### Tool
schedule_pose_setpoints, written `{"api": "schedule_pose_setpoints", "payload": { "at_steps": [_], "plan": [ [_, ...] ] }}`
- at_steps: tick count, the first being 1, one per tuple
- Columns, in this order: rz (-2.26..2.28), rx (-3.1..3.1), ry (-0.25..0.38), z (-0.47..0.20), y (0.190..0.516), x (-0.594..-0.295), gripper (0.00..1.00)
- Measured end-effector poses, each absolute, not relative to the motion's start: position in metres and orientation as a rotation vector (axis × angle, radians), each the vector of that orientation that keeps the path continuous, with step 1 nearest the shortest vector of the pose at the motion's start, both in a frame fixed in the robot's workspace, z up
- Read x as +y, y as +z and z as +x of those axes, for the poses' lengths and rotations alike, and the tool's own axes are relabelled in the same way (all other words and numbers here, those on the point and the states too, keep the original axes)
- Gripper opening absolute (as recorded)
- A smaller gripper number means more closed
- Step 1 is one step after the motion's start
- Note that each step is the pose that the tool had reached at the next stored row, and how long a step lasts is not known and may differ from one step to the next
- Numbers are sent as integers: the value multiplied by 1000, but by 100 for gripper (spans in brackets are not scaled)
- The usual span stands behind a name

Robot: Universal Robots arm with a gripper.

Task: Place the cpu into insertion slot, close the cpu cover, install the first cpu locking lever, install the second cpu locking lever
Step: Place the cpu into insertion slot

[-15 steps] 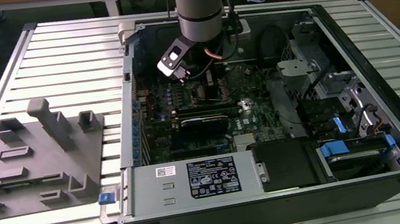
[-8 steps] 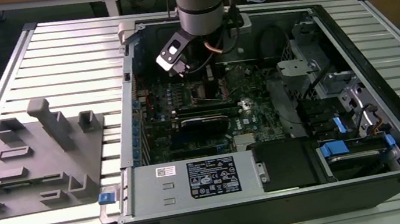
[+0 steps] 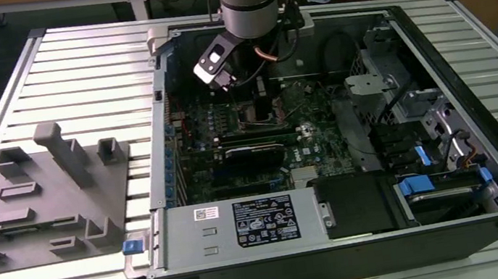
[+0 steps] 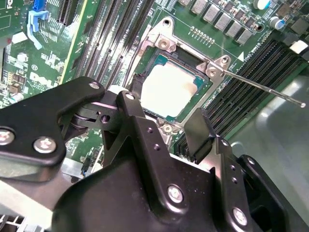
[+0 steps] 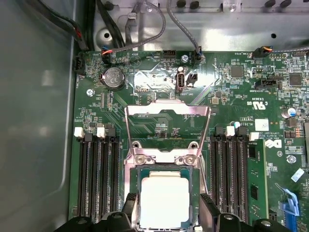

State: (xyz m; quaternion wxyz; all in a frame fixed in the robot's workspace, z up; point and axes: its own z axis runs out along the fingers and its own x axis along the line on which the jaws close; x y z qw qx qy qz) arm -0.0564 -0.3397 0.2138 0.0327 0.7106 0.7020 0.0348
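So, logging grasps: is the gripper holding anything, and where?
Nothing, it seems: the gripper stands open astride the flat grey square cpu, which lies in the silver-rimmed square insertion slot.

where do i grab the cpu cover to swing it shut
Grip the cover by its free crossbar, opposite the hinge beside the cpu. It stands open as a thin frame, so probably pinch that bar across its thickness from above.

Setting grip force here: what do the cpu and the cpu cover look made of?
The cpu: its top looks like dull pale grey metal, matte, washing out white under the light without mirror reflections. A thin greenish edge suggests circuit board underneath. The cpu cover, flipped open: thin silvery sheet metal, probably steel, with a brighter sheen along its bars.
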Motion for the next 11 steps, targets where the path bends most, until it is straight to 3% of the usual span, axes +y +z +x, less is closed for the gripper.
{"api": "schedule_pose_setpoints", "payload": {
  "at_steps": [11],
  "plan": [
    [2187, 2161, 107, -56, 214, -340, 62]
  ]
}}
